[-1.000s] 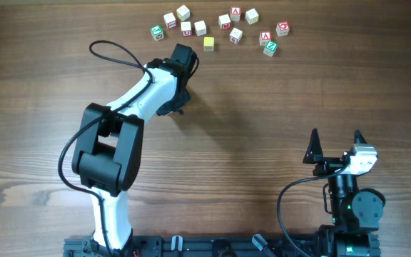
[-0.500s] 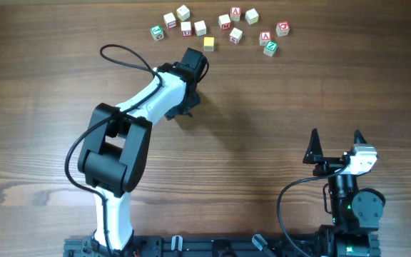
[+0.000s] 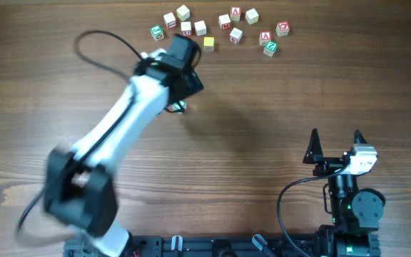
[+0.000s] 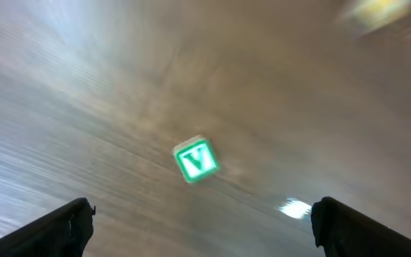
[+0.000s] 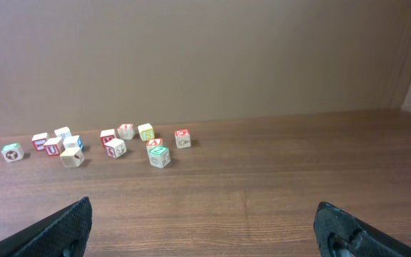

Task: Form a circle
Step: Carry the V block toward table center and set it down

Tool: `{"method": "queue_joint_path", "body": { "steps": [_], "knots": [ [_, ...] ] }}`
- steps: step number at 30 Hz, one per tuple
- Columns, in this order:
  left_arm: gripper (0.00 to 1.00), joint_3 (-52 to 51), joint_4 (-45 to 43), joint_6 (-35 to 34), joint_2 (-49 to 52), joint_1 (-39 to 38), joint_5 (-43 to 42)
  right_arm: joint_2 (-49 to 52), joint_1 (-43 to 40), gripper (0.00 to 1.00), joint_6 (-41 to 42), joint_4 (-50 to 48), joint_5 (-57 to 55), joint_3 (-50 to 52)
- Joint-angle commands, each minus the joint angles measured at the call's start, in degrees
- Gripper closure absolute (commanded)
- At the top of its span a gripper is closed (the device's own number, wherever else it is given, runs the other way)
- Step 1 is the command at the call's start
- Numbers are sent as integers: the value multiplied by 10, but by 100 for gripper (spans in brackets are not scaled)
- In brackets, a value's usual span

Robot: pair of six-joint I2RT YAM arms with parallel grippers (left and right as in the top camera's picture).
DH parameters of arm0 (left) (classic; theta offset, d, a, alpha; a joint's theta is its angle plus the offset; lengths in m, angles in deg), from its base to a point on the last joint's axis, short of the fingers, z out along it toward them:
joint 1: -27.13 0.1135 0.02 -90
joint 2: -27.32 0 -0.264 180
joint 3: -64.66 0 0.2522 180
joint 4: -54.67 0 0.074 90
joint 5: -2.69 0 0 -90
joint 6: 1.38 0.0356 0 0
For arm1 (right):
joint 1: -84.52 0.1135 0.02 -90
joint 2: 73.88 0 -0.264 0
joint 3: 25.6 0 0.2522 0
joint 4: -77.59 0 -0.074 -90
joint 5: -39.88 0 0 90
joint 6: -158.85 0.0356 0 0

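Overhead: left gripper [image 3: 183, 89] on a motion-blurred arm above the table [image 3: 277, 107], just in front of the larger bunch of letter cubes [image 3: 200, 27]; green V cube [image 3: 179, 107] just visible at its near edge. At the right end of the far row, the circle [image 3: 270, 47]: red A, green Z and a third reddish cube (print too small to read), close together, well apart from both grippers. Right gripper [image 3: 335, 135] near the front edge, fingers spread wide, empty. Left wrist: fingers far apart, V cube lying free on the wood between them, touching neither. Right wrist: fingers wide, nothing between; the circle just right of the bunch.
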State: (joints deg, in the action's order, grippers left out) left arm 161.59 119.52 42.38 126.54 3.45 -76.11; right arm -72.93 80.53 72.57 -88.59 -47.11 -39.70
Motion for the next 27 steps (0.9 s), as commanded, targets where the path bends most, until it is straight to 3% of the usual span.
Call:
{"method": "queue_joint_path", "body": {
  "steps": [1, 6, 14, 17, 20, 22, 24, 27],
  "knots": [
    [0, 13, 12, 43, -138, 31, 9, -2, 2, 0, -7, -1, 9, 0],
    [0, 12, 16, 43, -272, 66, 13, -1, 2, 0, -7, -1, 9, 0],
    [0, 12, 93, 43, -291, 69, 26, -2, 2, 0, 1, -14, 10, 0],
    [0, 12, 119, 43, -289, 70, 26, -2, 2, 0, 173, -61, 107, 0],
    [0, 12, 113, 42, -289, 70, 26, -2, 2, 0, 506, -66, 325, 0],
    [0, 12, 106, 38, -289, 69, 26, -2, 2, 0, 636, -37, 398, 0],
    [0, 12, 97, 38, -288, 69, 25, -2, 2, 0, 701, -48, 401, 0],
    [0, 12, 97, 38, -287, 69, 23, -1, 2, 1, 636, -260, 379, -6]
  ]
}}
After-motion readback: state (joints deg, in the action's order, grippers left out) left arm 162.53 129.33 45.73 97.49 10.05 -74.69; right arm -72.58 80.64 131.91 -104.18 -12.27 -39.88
